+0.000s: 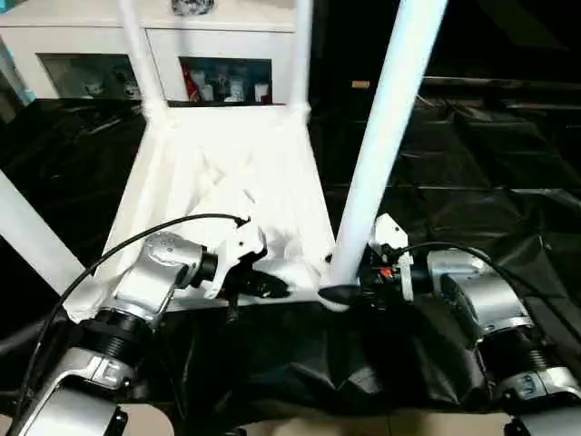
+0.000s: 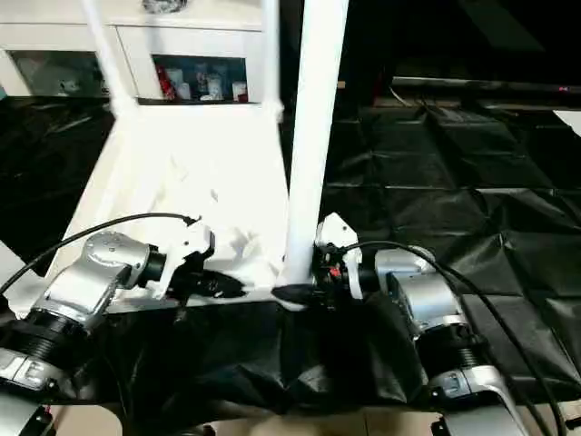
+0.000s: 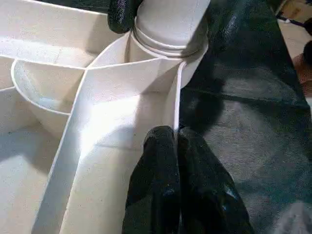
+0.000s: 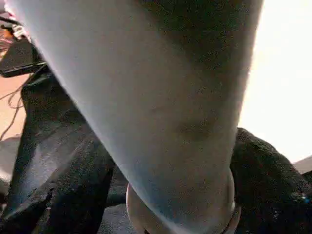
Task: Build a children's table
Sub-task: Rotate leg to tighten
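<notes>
closed fingers [image 3: 168,195], ribbed tabletop [image 3: 122,97], leg [image 3: 170,22]

A white table top [image 1: 227,173] lies upside down on a black-covered worktop [image 1: 472,154], its ribs walling the underside into shallow bays. Upright legs block all four corners; the near right leg [image 1: 386,136] stands between the right gripper's [image 1: 349,289] fingers. The left gripper [image 1: 263,286], closed, sits on the near rim. Right of the top, the black sheet lies open. A cabinet [image 1: 218,54] closes off the far side.
</notes>
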`<state>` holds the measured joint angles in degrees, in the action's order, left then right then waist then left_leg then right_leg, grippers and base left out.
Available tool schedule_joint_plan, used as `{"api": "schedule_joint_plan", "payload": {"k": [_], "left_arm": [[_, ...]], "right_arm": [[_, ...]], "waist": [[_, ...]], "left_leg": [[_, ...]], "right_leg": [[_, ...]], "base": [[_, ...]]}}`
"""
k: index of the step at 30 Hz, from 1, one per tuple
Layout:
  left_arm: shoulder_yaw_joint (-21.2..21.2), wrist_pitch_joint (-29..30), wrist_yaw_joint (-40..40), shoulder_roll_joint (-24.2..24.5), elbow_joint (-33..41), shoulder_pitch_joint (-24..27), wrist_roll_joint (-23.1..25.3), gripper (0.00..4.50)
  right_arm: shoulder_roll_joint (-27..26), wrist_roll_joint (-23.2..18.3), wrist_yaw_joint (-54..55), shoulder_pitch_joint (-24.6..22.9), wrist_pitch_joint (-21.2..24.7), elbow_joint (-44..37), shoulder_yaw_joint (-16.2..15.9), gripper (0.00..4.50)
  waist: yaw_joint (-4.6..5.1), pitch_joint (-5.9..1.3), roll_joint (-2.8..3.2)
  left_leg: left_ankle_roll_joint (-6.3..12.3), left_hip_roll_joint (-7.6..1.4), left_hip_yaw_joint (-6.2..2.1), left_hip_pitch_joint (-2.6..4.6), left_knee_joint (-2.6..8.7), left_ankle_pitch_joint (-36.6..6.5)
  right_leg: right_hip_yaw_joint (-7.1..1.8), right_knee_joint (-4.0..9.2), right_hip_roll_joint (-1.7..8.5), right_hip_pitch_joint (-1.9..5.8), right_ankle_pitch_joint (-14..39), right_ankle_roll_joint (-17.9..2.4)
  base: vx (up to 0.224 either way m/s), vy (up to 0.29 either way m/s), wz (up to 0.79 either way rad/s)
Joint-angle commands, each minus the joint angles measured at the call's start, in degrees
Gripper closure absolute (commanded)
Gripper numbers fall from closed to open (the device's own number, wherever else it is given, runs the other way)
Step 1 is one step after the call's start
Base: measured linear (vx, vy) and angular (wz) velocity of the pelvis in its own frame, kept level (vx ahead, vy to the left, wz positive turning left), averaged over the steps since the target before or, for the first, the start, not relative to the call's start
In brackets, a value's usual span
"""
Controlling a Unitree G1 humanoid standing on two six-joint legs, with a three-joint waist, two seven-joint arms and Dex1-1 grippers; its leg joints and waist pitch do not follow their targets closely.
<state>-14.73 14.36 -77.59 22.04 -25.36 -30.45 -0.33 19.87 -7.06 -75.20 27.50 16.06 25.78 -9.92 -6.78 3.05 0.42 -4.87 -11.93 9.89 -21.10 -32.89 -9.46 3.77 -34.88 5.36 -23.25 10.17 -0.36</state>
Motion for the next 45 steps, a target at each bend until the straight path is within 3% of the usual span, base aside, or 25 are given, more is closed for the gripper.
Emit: {"api": "schedule_joint_plan", "payload": {"k": [1,9,10,14,15,18,19,20,21,22,25,26,28,31,35,40,45], "left_arm": [[-0.5,-1.1,1.7,-2.3,3.3,-1.3,-2.1,4.5],[0.1,-1.0,3.7,-3.5,3.1,-1.7,-2.4,4.5],[1.1,-0.8,6.8,-4.8,2.3,-2.4,-2.0,4.5],[2.9,-0.6,13.3,-7.7,0.3,-4.1,-1.2,4.5],[3.2,-0.6,15.4,-8.7,-0.4,-4.6,-0.8,4.5],[3.3,-0.8,18.0,-9.9,-1.1,-5.0,-0.1,4.5],[3.6,-0.7,22.0,-11.9,-2.1,-5.6,0.8,4.5],[3.6,-0.7,22.3,-12.0,-2.1,-5.7,0.8,4.5],[3.6,-0.7,22.3,-12.0,-2.1,-5.7,0.8,4.5],[3.6,-0.9,24.5,-13.1,-2.5,-5.8,1.2,4.5],[3.1,-0.6,25.1,-14.5,-1.8,-5.4,1.1,4.5],[3.1,-0.6,25.2,-14.7,-1.8,-5.3,1.1,4.5],[2.9,-0.7,24.6,-14.8,-1.5,-5.2,1.0,4.5],[2.4,-1.1,21.8,-13.3,-0.8,-4.7,0.4,4.5],[1.9,-1.4,19.7,-11.6,-0.2,-4.0,0.1,4.5],[1.9,-1.4,19.7,-11.6,-0.2,-4.0,0.1,4.5],[1.9,-1.4,19.7,-11.6,-0.2,-4.0,0.1,4.5]], "right_arm": [[-2.2,-1.1,-4.9,-1.4,1.3,-2.4,-6.8,1.38],[-4.0,-0.1,0.0,-1.1,1.9,-0.6,-5.6,1.85],[-6.1,1.1,5.7,-0.8,0.7,1.2,-4.0,1.88],[-11.8,3.2,22.1,1.4,-2.4,8.0,1.0,1.94],[-13.7,3.1,27.0,2.1,-2.7,10.1,2.6,1.97],[-15.7,3.3,32.7,3.0,-3.4,12.3,4.2,1.98],[-18.7,3.3,40.8,4.4,-4.2,15.2,6.5,1.98],[-19.0,3.2,41.4,4.5,-4.3,15.4,6.7,1.98],[-19.0,3.2,41.4,4.5,-4.3,15.4,6.7,1.98],[-20.6,3.3,45.3,5.2,-4.6,16.9,8.0,1.98],[-22.3,3.9,45.2,5.4,-6.6,17.1,7.3,1.98],[-22.5,4.2,45.1,5.5,-7.1,17.3,7.0,1.63],[-22.7,4.0,43.7,5.6,-7.2,17.2,6.9,1.42],[-21.5,2.4,37.7,5.7,-6.4,16.0,6.5,1.11],[-19.2,3.4,34.7,5.9,-6.7,16.0,4.7,0.65],[-19.2,3.4,34.7,5.9,-6.7,16.0,4.7,0.19],[-19.2,3.4,34.7,5.9,-6.7,16.0,4.7,0.08]], "waist": [[0.12,-3.81,-0.06],[0.16,-3.78,-0.02],[0.25,-3.7,0.03],[1.17,-3.4,-0.05],[1.96,-3.31,-0.07],[2.63,-3.32,0.03],[2.84,-3.44,0.1],[3.18,-3.43,0.19],[3.18,-3.43,0.19],[3.22,-3.66,0.19],[3.28,-3.84,0.23],[3.26,-3.87,0.28],[3.23,-3.87,0.29],[3.22,-3.68,0.19],[3.15,-3.72,0.26],[3.06,-3.75,0.29],[3.02,-3.69,0.29]], "left_leg": [[1.89,-1.22,0.17,0.6,3.8,-14.0],[1.64,-1.12,0.17,0.61,3.79,-14.3],[1.28,-1.11,0.18,0.57,3.82,-14.4],[-0.63,-0.72,-0.13,0.62,4.1,-17.4],[-1.27,-0.55,-0.33,0.72,4.21,-18.8],[-1.19,-0.53,-0.53,0.46,4.31,-19.3],[-0.94,-0.55,-0.44,0.68,4.17,-19.2],[-1.14,-0.55,-0.41,0.74,4.13,-19.0],[-1.14,-0.55,-0.41,0.74,4.13,-19.0],[-0.63,-0.6,-0.35,0.42,4.11,-17.5],[0.15,-0.63,-0.2,0.31,3.96,-15.6],[0.57,-0.63,-0.15,0.27,3.91,-15.0],[0.93,-0.6,-0.09,0.24,3.88,-14.7],[1.24,-0.61,-0.02,0.31,3.96,-15.8],[1.45,-0.73,-0.05,0.38,3.94,-16.0],[1.16,-0.78,-0.05,0.45,3.98,-15.6],[1.13,-0.77,-0.03,0.48,3.99,-15.9]], "right_leg": [[-2.11,4.04,2.47,2.89,12.1,-12.9],[-2.07,4.16,2.46,2.86,13.1,-12.5],[-2.17,4.21,2.54,2.73,13.7,-12.3],[-1.98,5.0,2.79,2.61,21.7,-10.0],[-1.81,5.46,2.68,2.47,25.4,-8.5],[-1.72,5.61,2.68,2.52,26.1,-7.6],[-1.82,5.66,2.61,2.24,25.3,-7.8],[-1.9,5.57,2.55,2.11,24.0,-8.5],[-1.9,5.57,2.55,2.11,24.0,-8.5],[-1.96,5.13,2.43,2.45,20.3,-9.3],[-1.95,4.61,2.22,2.66,14.5,-10.8],[-1.98,4.43,2.16,2.74,12.7,-11.4],[-1.99,4.33,2.19,2.87,11.7,-11.9],[-2.02,4.49,2.23,2.89,13.1,-11.9],[-2.07,4.55,2.34,2.84,13.6,-11.9],[-2.08,4.33,2.3,2.87,12.3,-12.5],[-2.1,4.44,2.36,2.83,13.1,-12.3]], "base": [[0.0,0.0,0.0],[0.0,0.0,0.0],[0.0,0.0,0.0],[0.0,0.0,0.0],[0.0,0.0,0.0],[0.0,0.0,0.0],[0.0,0.0,0.0],[0.0,0.0,0.0],[0.0,0.0,0.0],[0.0,0.0,0.0],[0.0,0.0,0.0],[0.0,0.0,0.0],[0.0,0.0,0.0],[0.0,0.0,0.0],[0.0,0.0,0.0],[0.0,0.0,0.0],[0.0,0.0,0.0]]}}
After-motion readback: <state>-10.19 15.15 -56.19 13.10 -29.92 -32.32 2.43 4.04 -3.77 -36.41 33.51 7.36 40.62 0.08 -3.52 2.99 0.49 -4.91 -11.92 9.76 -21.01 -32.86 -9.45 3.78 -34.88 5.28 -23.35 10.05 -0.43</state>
